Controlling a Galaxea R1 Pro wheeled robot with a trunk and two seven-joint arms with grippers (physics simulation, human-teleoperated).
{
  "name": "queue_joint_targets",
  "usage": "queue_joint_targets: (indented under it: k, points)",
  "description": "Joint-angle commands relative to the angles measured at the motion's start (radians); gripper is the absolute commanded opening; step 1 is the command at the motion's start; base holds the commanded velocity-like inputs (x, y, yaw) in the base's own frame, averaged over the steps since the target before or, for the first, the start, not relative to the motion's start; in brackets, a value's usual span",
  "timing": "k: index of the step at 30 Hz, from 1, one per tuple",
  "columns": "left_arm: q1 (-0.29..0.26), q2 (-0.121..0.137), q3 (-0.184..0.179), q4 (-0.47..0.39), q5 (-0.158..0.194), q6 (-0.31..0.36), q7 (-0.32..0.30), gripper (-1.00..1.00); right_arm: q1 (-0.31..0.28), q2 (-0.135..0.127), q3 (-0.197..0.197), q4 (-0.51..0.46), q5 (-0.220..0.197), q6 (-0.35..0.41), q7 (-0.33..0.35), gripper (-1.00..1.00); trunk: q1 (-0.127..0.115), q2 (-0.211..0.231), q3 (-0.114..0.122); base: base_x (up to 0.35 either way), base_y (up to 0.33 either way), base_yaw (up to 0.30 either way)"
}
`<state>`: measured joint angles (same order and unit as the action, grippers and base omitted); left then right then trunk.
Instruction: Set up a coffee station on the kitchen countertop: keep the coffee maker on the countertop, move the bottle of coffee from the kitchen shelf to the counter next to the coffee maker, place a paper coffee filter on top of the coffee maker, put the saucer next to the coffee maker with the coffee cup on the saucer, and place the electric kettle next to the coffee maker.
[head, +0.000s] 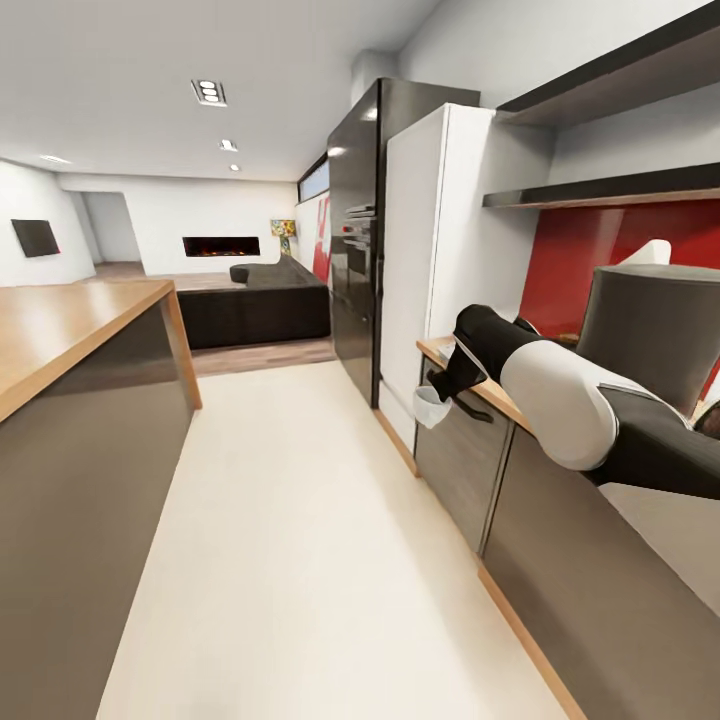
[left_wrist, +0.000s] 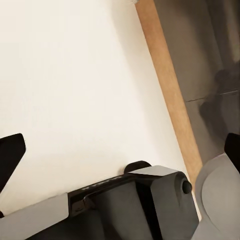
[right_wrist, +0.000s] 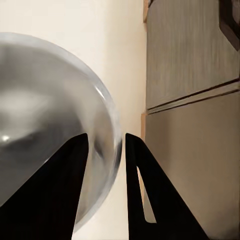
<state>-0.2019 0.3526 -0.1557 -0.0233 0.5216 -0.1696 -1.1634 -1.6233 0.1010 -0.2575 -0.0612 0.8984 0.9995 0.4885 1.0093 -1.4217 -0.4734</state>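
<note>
My right gripper (head: 446, 385) reaches out past the counter's wooden edge and is shut on the rim of a white coffee cup (head: 431, 406), which hangs over the floor. In the right wrist view the cup (right_wrist: 40, 125) is a pale rounded bowl, its wall pinched between the two dark fingers (right_wrist: 145, 190) of the right gripper (right_wrist: 106, 150). The left gripper (left_wrist: 125, 145) is open above the floor, black fingertips (left_wrist: 11, 155) far apart and nothing between them. A large grey cylindrical object (head: 650, 330) stands on the counter at the right; I cannot tell what it is.
Dark cabinets under a wooden countertop (head: 437, 349) run along the right, then a white fridge (head: 440, 230) and a black oven tower (head: 358, 240). Two wall shelves (head: 600, 190) hang above. A wood-topped island (head: 70, 330) bounds the left. Pale floor (head: 290, 540) lies between; a sofa (head: 260, 300) stands beyond.
</note>
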Motion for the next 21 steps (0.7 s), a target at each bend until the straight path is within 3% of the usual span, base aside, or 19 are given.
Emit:
queue_joint_targets:
  k: [1, 21]
  points:
    - [-0.001, 0.001, -0.008, 0.000, 0.007, -0.008, -0.001, 1.00, -0.001, 0.000, -0.006, -0.002, 0.011, 0.004, 0.005, -1.00, 0.001, -0.001, -0.001, 0.316, 0.120, 0.000]
    - [-0.001, 0.000, -0.008, 0.000, 0.007, -0.008, -0.001, 1.00, -0.001, 0.000, -0.006, -0.002, 0.009, 0.004, 0.005, -1.00, 0.001, -0.001, -0.001, 0.316, 0.115, -0.010]
